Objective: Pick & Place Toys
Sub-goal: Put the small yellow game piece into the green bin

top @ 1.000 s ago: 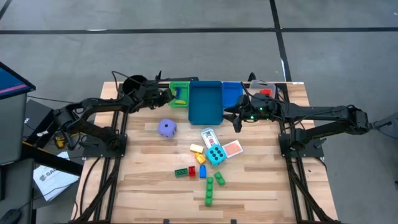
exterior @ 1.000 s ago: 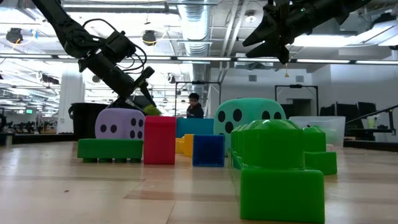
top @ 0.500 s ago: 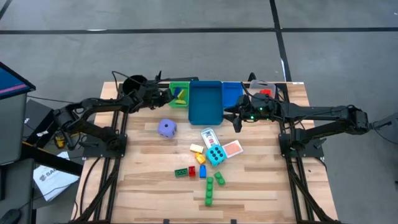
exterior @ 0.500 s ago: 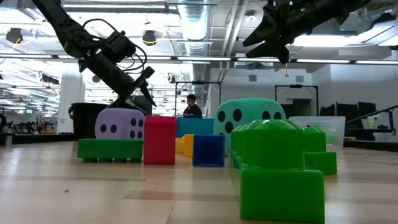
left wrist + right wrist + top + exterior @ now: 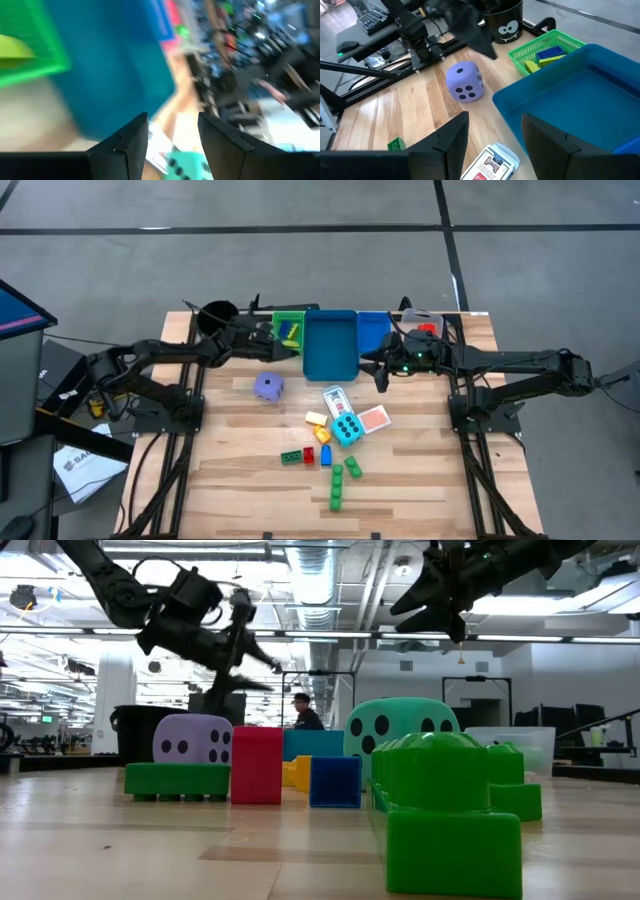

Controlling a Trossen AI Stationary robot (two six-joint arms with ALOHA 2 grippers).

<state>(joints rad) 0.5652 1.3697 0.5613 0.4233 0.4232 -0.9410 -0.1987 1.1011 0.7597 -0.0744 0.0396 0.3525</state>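
Toys lie on the wooden table: a purple die [image 5: 267, 386], a cyan dotted die [image 5: 347, 428], a card box [image 5: 335, 400], a red-backed card [image 5: 374, 419], and small yellow, red, blue and green bricks [image 5: 325, 455]. A green bin [image 5: 290, 330] holds a blue and a yellow brick [image 5: 546, 56]. My left gripper [image 5: 280, 346] hovers open and empty at that bin's near edge, beside the large blue bin [image 5: 330, 345]. To the right of the blue bin, my right gripper [image 5: 383, 375] hangs open and empty above the table.
A black cup [image 5: 217, 312] stands at the far left. A smaller blue bin [image 5: 373, 330] and a clear bin [image 5: 425, 320] sit at the far right. A person [image 5: 300, 712] shows in the room behind. Bare wood lies at the near left.
A yellow-green brick seen below my left gripper's fingertips has dropped out of sight toward the green bin. My left gripper has then swung off the bin toward the table's near-right, risen a little, rolled, and tipped closer to level.
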